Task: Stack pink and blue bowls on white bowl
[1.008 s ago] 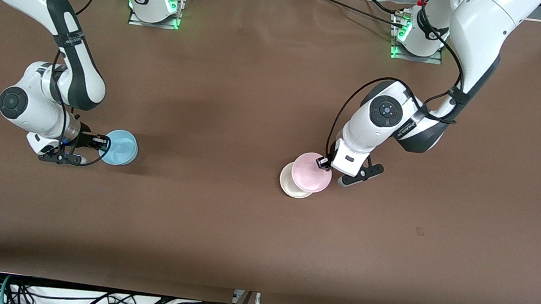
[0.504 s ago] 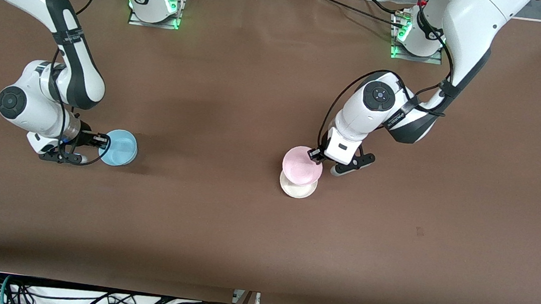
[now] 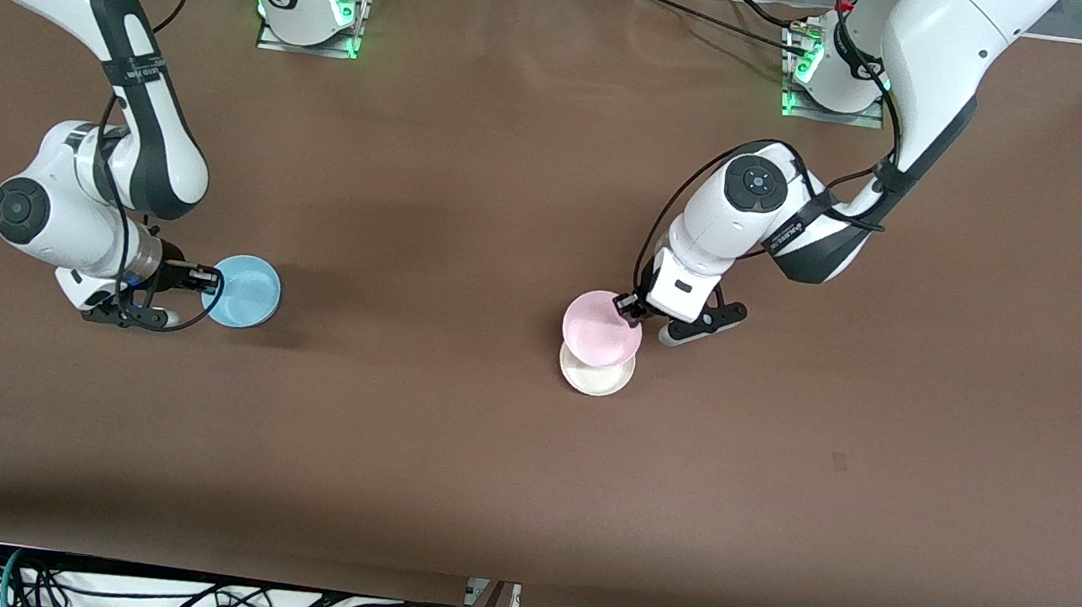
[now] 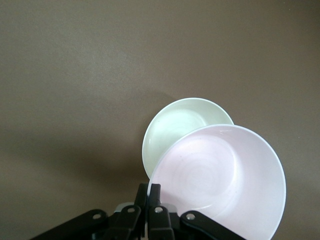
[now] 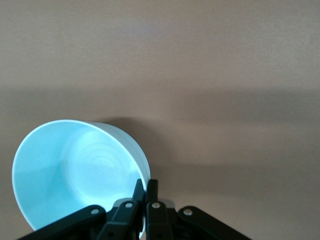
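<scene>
Left hand [image 3: 623, 304] clamped on pink bowl [image 3: 601, 328] over white bowl [image 3: 596, 374]; right hand [image 3: 208, 281] pinching blue bowl [image 3: 243, 291] rim, near right arm's worktop end.

no readable text, label, brand, number or sign anywhere. small dark band with tiny lettering on right arm [image 3: 128, 71], upper left of front view, and another on left arm [image 3: 789, 237], right of centre: both illegible. bowls plain, brown table cover [image 3: 445, 454] plain, wrist views show no markings.
</scene>
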You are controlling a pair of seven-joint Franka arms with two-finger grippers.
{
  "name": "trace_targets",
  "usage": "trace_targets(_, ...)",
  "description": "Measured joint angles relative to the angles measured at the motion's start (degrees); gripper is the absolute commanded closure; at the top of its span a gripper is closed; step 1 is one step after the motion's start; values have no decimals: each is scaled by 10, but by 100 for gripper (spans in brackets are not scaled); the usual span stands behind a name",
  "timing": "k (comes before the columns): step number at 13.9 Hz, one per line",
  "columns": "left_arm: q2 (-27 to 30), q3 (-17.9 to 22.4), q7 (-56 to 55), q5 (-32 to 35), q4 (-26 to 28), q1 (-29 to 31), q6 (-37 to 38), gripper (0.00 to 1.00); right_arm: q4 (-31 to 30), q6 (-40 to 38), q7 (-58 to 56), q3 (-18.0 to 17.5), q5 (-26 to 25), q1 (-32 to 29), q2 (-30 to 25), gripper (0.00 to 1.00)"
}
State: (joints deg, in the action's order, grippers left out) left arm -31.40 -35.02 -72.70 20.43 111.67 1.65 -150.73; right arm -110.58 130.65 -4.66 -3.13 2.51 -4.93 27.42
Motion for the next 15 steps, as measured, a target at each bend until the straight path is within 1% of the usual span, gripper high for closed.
trace_targets(4,0,5,0,0,3,0,-15,100,74,-106,0,-20,4,3,-2,100)
trace_targets(6,-1,6,0,7,4,0,-16,100,101,-136,0,-22,6,6,-3,100)
trace_targets(8,-8,11,-12,36,4,0,-23,100,123,-162,-1,-24,6,6,-4,100)
trace_targets(12,-27,19,-61,100,5,0,-48,100,182,-246,0,-35,6,6,-14,100)
trace_targets(15,-29,19,-73,107,2,-2,-53,100,197,-267,0,-40,6,8,-22,100)
